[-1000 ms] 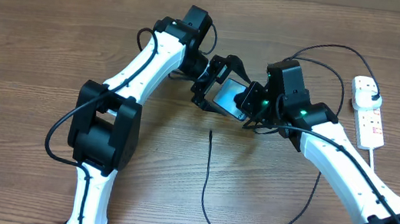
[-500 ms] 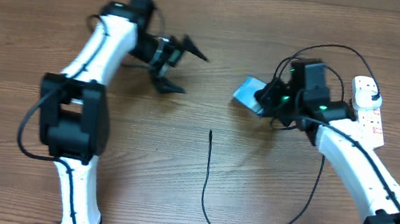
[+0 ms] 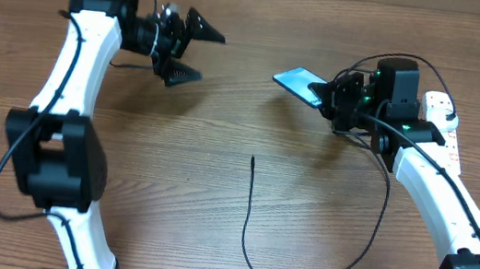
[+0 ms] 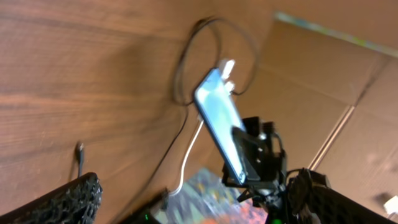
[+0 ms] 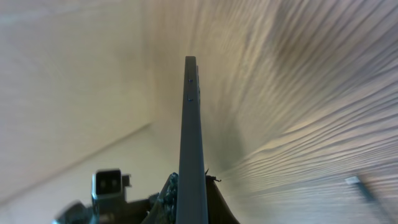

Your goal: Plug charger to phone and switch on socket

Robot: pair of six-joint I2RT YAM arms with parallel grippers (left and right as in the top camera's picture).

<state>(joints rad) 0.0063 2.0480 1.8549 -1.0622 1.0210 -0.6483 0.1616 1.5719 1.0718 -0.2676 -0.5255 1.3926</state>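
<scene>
Above the table (image 3: 218,160), right claw (image 3: 327,95) clenched on tilted phone (image 3: 295,80); left claw (image 3: 207,56) splayed, well apart.

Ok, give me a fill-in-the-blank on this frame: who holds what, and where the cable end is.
The phone is clamped in the ___ arm's jaws.
The left arm's jaws stand ___.
The charger has its connector tip lying loose on the ___.
Missing words: right; open; table.
</scene>
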